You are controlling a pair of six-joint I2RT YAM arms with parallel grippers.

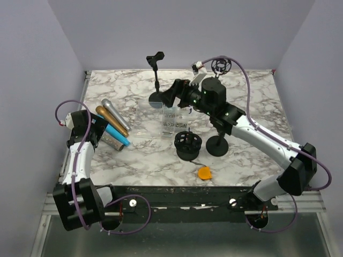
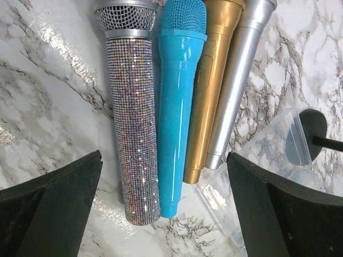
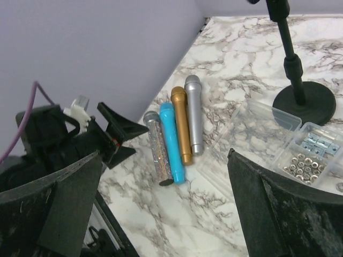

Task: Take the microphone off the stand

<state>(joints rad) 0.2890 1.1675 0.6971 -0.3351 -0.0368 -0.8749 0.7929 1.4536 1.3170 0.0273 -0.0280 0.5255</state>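
Several microphones lie side by side on the marble table at the left: a glitter one (image 2: pixel 131 134), a blue one (image 2: pixel 177 107), a gold one (image 2: pixel 209 91) and a silver one (image 2: pixel 238 80). They also show in the top view (image 1: pixel 112 124). The black microphone stand (image 1: pixel 156 75) is at the back centre and its clip holds nothing. My left gripper (image 2: pixel 164 158) is open just above the microphones' tail ends, touching none. My right gripper (image 1: pixel 170 93) is open and empty in the air beside the stand (image 3: pixel 300 91).
A clear plastic box (image 1: pixel 171 120) of small hardware lies mid-table, with its lid next to the microphones. A black round shock mount (image 1: pixel 188 144), a second stand (image 1: pixel 218 143) and an orange piece (image 1: pixel 204 173) are in front of it. Purple walls surround the table.
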